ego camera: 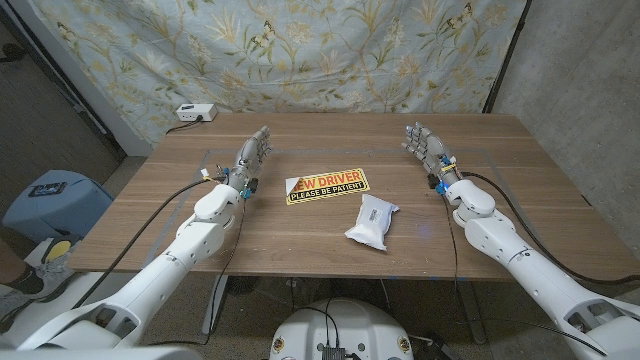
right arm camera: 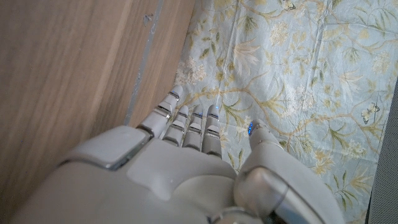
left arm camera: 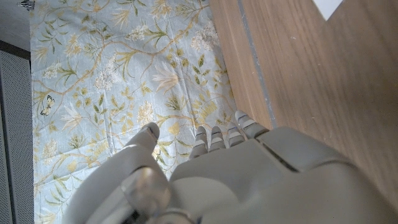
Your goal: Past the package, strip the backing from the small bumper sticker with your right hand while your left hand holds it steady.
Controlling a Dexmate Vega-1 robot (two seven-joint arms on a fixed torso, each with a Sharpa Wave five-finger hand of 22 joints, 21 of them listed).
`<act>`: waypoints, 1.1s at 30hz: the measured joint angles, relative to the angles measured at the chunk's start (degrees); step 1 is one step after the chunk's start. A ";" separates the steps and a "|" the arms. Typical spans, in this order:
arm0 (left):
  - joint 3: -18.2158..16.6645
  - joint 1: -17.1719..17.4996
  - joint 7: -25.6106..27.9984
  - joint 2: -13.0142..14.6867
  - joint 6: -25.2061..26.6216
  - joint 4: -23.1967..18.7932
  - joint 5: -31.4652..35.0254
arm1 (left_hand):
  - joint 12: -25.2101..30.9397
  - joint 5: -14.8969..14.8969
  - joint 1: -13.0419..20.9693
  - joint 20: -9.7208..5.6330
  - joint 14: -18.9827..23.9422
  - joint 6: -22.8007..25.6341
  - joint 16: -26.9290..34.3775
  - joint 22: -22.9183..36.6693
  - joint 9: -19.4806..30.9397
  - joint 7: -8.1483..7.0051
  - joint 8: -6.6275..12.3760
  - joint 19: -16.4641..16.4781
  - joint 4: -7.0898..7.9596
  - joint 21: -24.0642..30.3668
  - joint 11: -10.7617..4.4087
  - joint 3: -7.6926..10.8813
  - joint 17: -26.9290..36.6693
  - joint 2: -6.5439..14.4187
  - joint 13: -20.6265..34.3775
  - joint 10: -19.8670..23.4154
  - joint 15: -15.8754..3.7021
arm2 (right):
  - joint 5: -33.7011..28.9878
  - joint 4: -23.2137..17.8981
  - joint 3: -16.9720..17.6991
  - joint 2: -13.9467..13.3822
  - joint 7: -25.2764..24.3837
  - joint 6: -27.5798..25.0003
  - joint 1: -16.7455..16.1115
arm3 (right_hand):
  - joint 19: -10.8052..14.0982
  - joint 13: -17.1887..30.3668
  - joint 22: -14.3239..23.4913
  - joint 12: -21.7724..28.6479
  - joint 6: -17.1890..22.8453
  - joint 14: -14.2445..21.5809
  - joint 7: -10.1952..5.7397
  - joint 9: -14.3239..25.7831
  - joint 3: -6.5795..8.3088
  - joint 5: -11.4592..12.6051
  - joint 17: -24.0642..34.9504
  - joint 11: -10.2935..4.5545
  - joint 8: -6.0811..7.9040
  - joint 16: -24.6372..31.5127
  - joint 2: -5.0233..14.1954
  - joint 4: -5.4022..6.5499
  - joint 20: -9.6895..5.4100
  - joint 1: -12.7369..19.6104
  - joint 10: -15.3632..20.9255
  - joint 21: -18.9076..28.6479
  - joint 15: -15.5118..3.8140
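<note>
A yellow and white bumper sticker (ego camera: 327, 186) with red and black lettering lies on the wooden table (ego camera: 330, 130) near its middle. A white package (ego camera: 371, 221) lies just in front of it, toward me. My left hand (ego camera: 250, 160) stands to the left of the sticker, fingers apart and reaching away, holding nothing. My right hand (ego camera: 428, 150) stands well to the right of the sticker, fingers apart, also holding nothing. In the wrist views my left hand (left arm camera: 249, 174) and my right hand (right arm camera: 186, 162) each point toward the floral curtain, with a white corner (left arm camera: 328, 6) of something at the edge of the left view.
A floral curtain (ego camera: 300, 50) hangs behind the table. A white box (ego camera: 195, 113) with a cable sits at the table's far left corner. A blue object (ego camera: 50, 200) stands on the floor at the left. Faint tape lines (ego camera: 215, 153) mark the tabletop.
</note>
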 measured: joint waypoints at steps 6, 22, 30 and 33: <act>-0.12 1.49 1.09 0.46 0.33 -2.18 -0.05 | 0.00 0.00 0.21 0.00 0.00 0.00 0.00 0.00 0.00 0.00 0.00 0.00 -0.24 0.00 0.00 0.24 0.00 -0.21 0.00 0.00 -0.01 | 0.23 -0.90 0.21 -0.53 0.23 -0.02 -0.74 | 0.00 0.00 0.00 0.00 0.00 0.00 0.00 0.00 0.00 0.00 0.00 0.00 0.00 0.00 0.00 0.00 0.00 0.00 0.00 0.00 0.00; 0.29 2.46 1.94 0.65 1.15 -4.05 0.38 | 0.00 0.00 0.73 -0.01 0.00 0.00 0.00 -0.01 -0.01 -0.01 0.00 -0.01 -0.81 0.00 0.30 0.80 -0.01 -0.27 0.26 0.32 -0.01 | -1.22 -2.95 0.09 -2.33 0.22 -0.07 -1.27 | -0.01 0.00 -0.01 0.00 -0.01 0.00 -0.01 -0.01 0.41 0.00 -0.14 0.00 0.00 0.00 -0.54 -0.41 0.00 0.54 0.00 0.00 0.00; 0.46 1.89 1.09 0.62 1.33 -3.55 0.33 | 0.00 0.00 0.99 -0.01 0.22 0.01 0.00 -0.01 -0.01 -0.01 0.00 -0.01 -1.37 -0.39 0.30 0.86 -0.01 -0.54 0.26 0.32 0.20 | -3.93 -4.27 -0.84 -3.29 -0.43 -0.66 -0.57 | -0.01 0.00 -0.01 0.00 -0.01 0.00 -0.01 -0.01 0.30 0.00 -0.16 0.00 0.00 0.00 -0.53 -0.96 0.00 0.54 0.00 0.00 0.00; 0.44 1.75 0.56 0.77 1.33 -3.26 0.16 | 0.00 0.00 0.96 -0.01 0.22 0.01 0.00 -0.01 -0.01 -0.01 0.00 -0.01 -1.44 -0.39 0.30 0.93 -0.01 -0.51 0.26 0.31 0.20 | -4.77 -4.78 -1.20 -3.56 -0.73 -0.99 -0.32 | -0.01 0.00 -0.01 0.00 -0.01 -0.01 -0.01 -0.01 0.48 0.00 -0.16 0.00 0.00 0.00 -0.62 -1.14 0.01 1.07 0.00 0.00 0.00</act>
